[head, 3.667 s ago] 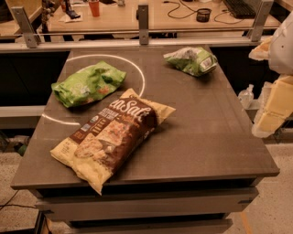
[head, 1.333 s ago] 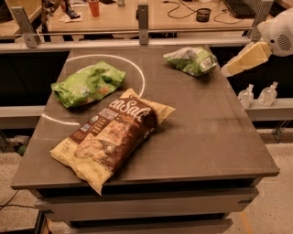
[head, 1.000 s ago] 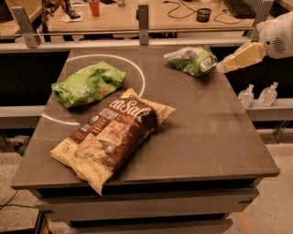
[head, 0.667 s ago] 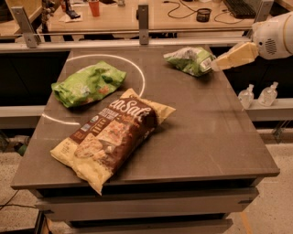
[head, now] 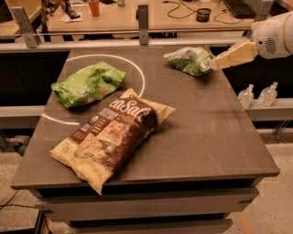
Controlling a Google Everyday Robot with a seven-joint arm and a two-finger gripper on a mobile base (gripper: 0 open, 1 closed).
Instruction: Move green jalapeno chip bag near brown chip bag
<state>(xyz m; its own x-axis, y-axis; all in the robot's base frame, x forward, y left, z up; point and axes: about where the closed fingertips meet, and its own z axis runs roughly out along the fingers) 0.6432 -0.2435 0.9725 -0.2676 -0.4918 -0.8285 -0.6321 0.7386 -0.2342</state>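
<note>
Camera view: three chip bags lie on the dark surface [head: 206, 128], one of each kind.

Nearest is the single brown chip bag [head: 112, 135], the largest. It lies flat in the near left part. Its long axis runs on a diagonal from the near left corner up toward the middle, and its pale yellow ends are crimped. The big white lettering sits at its far end.

Behind it, toward the left edge, is one bright green bag [head: 87, 83]. It lies crumpled inside a white circle line [head: 139, 75] drawn on the surface, apart from the brown bag.

Off the right edge, on a lower ledge, stand two small clear bottles [head: 246, 95] side by side.

Farthest on the surface, close to the far right corner, is the one green jalapeno chip bag [head: 187, 59]. It is well apart from the brown chip bag. Its long axis runs roughly along the far edge, tilted a little so that the right end lies nearer. That right end carries the white barcode patch and points toward the right edge.

The claw [head: 219, 61], pale yellow, reaches in from the right over that edge. Its tip is at the barcode end of the jalapeno bag. I cannot tell how far open it is or whether it has hold of the bag.

Beyond the surface is a wooden desk with one orange cup [head: 94, 7].
</note>
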